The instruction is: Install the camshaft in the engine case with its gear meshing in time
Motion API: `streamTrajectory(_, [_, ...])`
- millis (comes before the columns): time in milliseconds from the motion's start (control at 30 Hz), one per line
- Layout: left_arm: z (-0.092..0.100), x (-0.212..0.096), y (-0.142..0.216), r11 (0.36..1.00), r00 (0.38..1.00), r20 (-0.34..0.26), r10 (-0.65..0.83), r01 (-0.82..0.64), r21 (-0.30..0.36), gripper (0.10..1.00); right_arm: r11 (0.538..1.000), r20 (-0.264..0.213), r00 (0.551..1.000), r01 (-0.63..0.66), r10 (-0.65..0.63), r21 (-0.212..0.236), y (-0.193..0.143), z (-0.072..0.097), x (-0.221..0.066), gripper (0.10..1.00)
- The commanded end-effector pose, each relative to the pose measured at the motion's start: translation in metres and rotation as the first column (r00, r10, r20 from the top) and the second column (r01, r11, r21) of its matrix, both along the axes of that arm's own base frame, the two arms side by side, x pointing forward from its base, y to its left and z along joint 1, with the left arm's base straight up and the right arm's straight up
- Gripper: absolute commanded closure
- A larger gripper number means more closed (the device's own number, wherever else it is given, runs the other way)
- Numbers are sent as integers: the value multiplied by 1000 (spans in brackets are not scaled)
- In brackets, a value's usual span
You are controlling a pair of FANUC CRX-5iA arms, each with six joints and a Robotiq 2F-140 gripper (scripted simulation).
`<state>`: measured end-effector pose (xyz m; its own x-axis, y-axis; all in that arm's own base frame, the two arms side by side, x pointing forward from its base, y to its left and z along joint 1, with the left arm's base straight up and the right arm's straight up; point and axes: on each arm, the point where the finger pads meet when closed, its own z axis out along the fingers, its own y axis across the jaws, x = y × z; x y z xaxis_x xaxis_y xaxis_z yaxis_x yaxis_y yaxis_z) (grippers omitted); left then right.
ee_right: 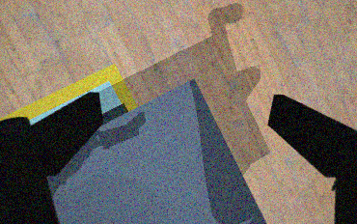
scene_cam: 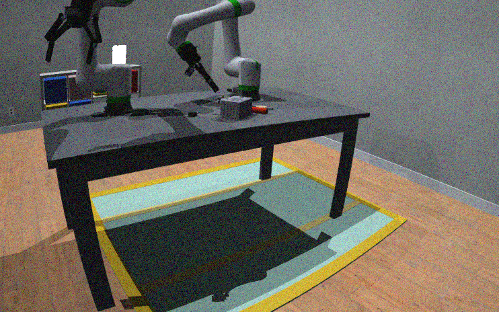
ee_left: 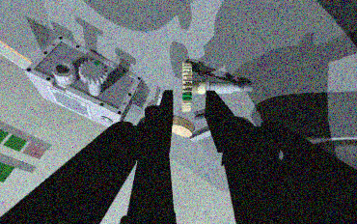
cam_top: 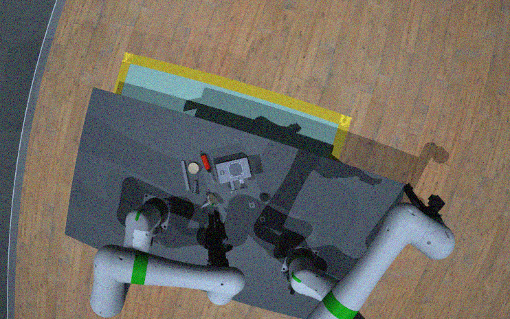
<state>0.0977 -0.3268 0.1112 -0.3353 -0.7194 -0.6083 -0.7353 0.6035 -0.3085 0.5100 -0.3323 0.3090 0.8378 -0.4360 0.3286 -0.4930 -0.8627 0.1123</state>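
- We judge the grasp to be still to be made: the grey camshaft with its big toothed gear (cam_top: 211, 200) (ee_left: 187, 79) is outside the upright grey metal engine case (cam_top: 225, 165) (scene_cam: 235, 109) (ee_left: 84, 103).
- Our left gripper (cam_top: 214, 210) (scene_cam: 216, 90) (ee_left: 189, 103) stands narrowly open around the gear, gripping nothing; our right gripper (cam_top: 420, 194) (scene_cam: 68, 60) (ee_right: 186, 109) is wide open, empty.
- Next we should close squarely, then lift and aim the shaft at the bearing.
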Motion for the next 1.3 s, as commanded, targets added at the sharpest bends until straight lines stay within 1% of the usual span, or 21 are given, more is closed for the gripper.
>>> streamTrajectory(0, [0,1,0,1000,1000,0,0,0,-1,807,1000,2,1000,0,0,-1,0,1,0,98])
streamTrajectory(233, [-6,5,3,1000,1000,0,0,0,-1,807,1000,2,1000,0,0,-1,0,1,0,98])
streamTrajectory(967, [-38,31,18,1000,1000,0,0,0,-1,807,1000,2,1000,0,0,-1,0,1,0,98])
streamTrajectory(1267, [-42,35,20,1000,1000,0,0,0,-1,807,1000,2,1000,0,0,-1,0,1,0,98])
